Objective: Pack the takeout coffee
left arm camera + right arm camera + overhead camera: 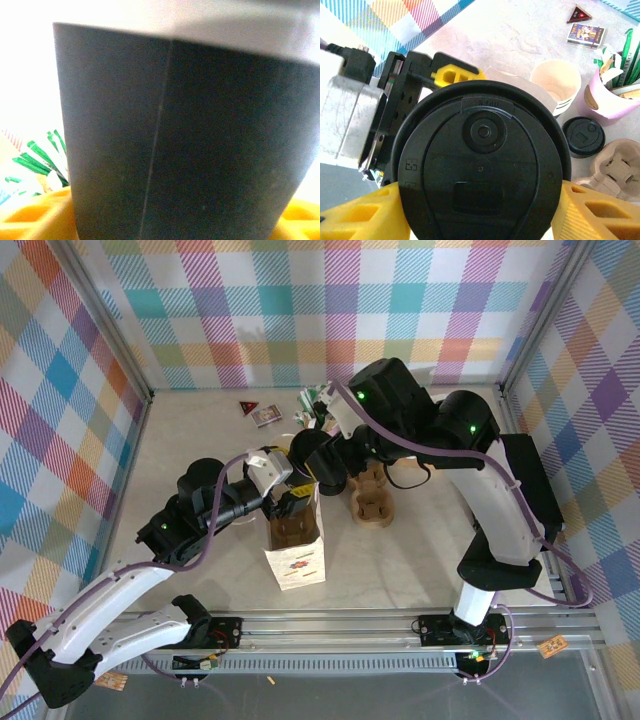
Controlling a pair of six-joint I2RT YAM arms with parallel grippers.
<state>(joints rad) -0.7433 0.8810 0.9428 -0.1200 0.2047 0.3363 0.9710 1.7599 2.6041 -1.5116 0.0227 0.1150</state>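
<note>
Table: pale, checked walls around.
Takeout coffee: between yellow fingers.
Right gripper: squeezing the coffee.
Left gripper: cannot tell.

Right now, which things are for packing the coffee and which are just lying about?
For the job: paper coffee cup with black plastic lid; white paper bag.
Lying about: lidless white paper cups; loose black lid; pink cup of green-striped sticks; brown cardboard cup tray.
</note>
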